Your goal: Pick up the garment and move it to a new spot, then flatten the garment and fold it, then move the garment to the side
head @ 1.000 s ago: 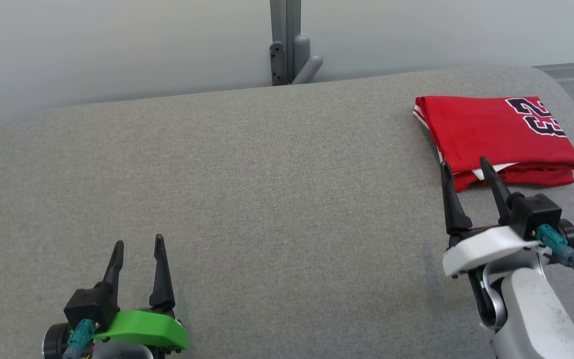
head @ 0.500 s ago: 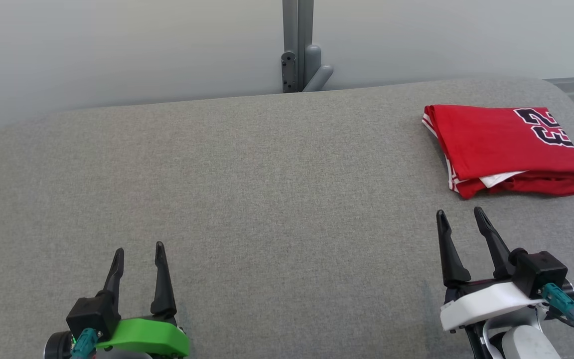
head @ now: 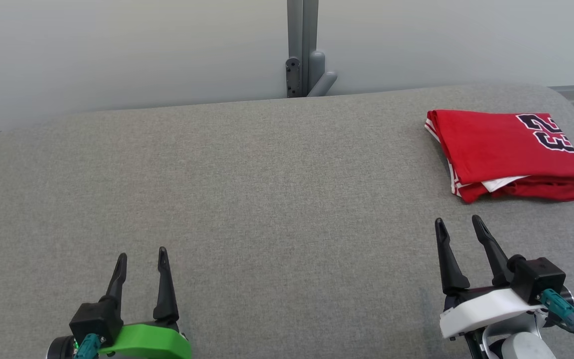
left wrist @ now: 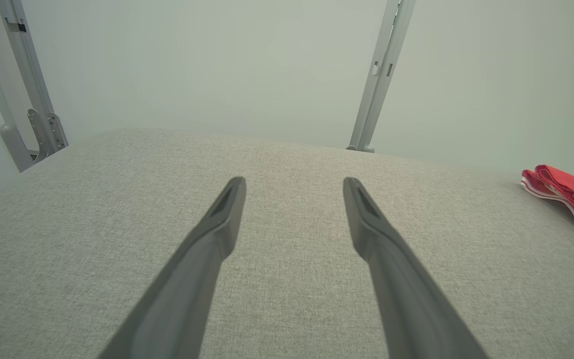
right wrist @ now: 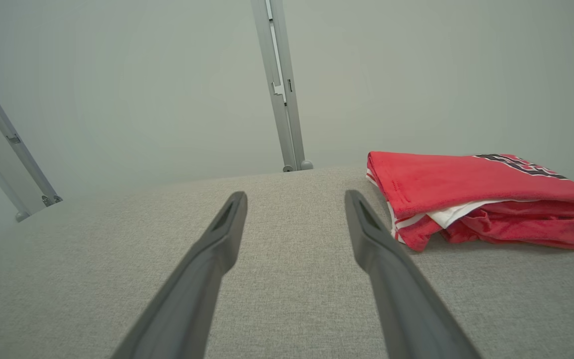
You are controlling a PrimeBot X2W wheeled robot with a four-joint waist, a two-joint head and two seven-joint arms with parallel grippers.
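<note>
Garment (head: 506, 149) sits folded, red, at the far right of the grey pad (head: 267, 199). My right gripper (head: 457, 219) hangs just short of it, jaws spread, holding nothing. My left gripper (head: 142, 252), well apart, is spread and empty too.

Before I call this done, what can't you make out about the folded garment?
- Head view: the garment hides its own lower layers and underside beneath the top fold.
- Left wrist view: most of it is cut off by the right edge.
- Head view: white piece between the layers, too small to tell label from lining.
</note>
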